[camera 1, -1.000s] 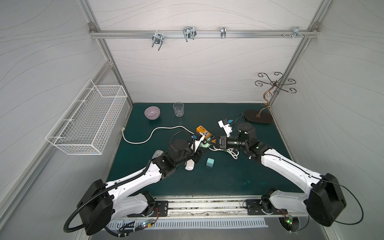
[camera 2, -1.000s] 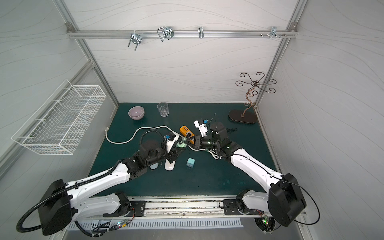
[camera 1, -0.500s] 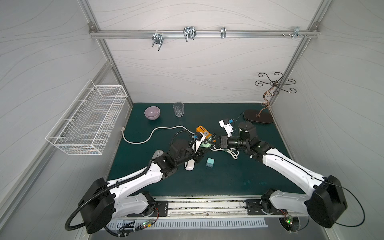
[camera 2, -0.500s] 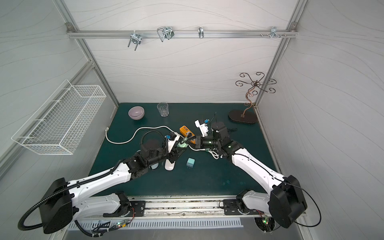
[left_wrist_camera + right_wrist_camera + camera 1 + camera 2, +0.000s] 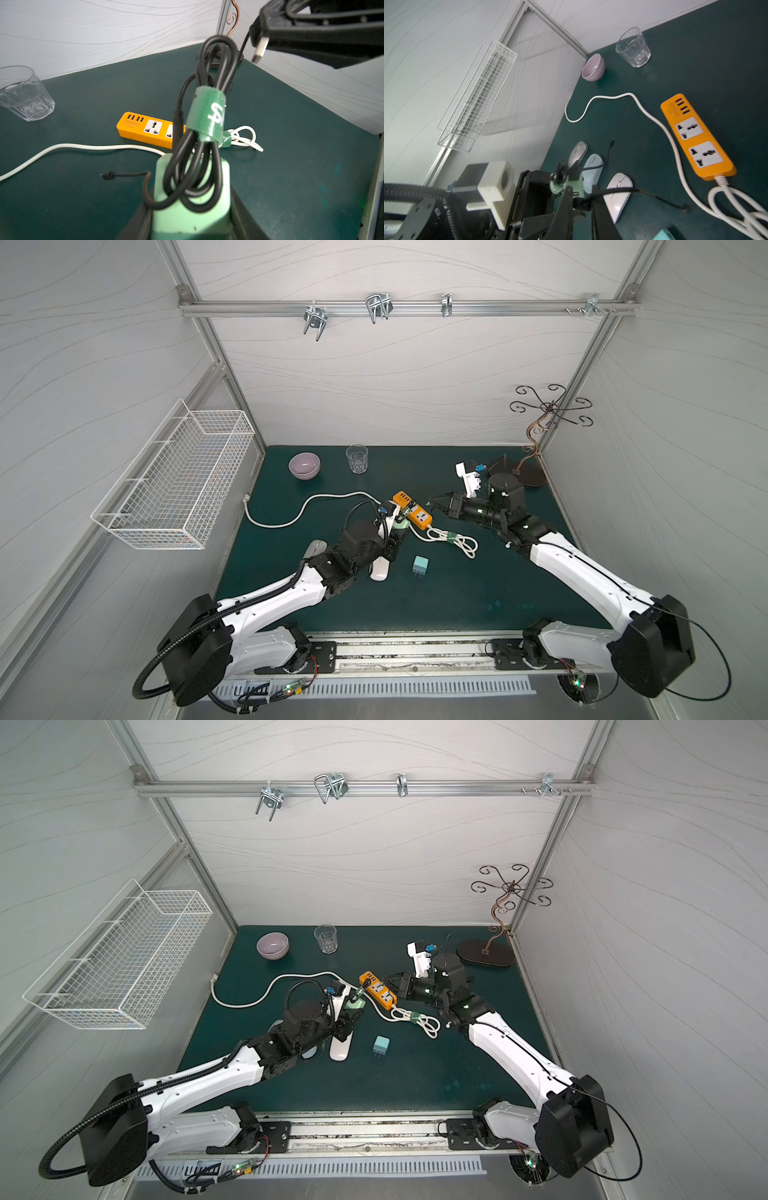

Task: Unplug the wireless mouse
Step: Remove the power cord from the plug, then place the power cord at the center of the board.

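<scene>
Left pincer: the left pincer (image 5: pixel 352 1011) is clamped on a mint-green plastic charger block (image 5: pixel 187 220), gripping it by its two sides.
Cable: a coil of black rubber cable (image 5: pixel 207 68) rises from the block, bound round its middle by a green fabric strap (image 5: pixel 205 116).
Right pincer: the right pincer (image 5: pixel 437 502) is closed tight on the cable's black USB plug (image 5: pixel 259 48). The plug's silver tip hangs bare in the air, above the block and apart from it.
Mice: three lie side by side on the dark green surface (image 5: pixel 457 597), close by the left arm. They are a white wireless mouse (image 5: pixel 618 193), a pale blue mouse (image 5: pixel 592 166) and a silver-grey mouse (image 5: pixel 578 150), the grey one nearest the side wall.
Loose lead: a thin black lead (image 5: pixel 608 153) runs past the pale blue mouse, and its small end sticks out in the air from the held coil.
Strip: a long orange plastic power strip (image 5: pixel 413 510) lies between the two pincers. Its white cord (image 5: pixel 291 518) loops away toward the left wall, and the slack is bundled near the right arm.
Near front: a small teal charger cube (image 5: pixel 420 564) sits just beside the white mouse.
Back row: a lilac ceramic bowl (image 5: pixel 304 465) and a clear glass tumbler (image 5: pixel 356 458) stand near each other. A dark scrolled metal stand (image 5: pixel 528 479) fills the far right corner.
Wall: a white wire basket (image 5: pixel 174 485) hangs on the left.
</scene>
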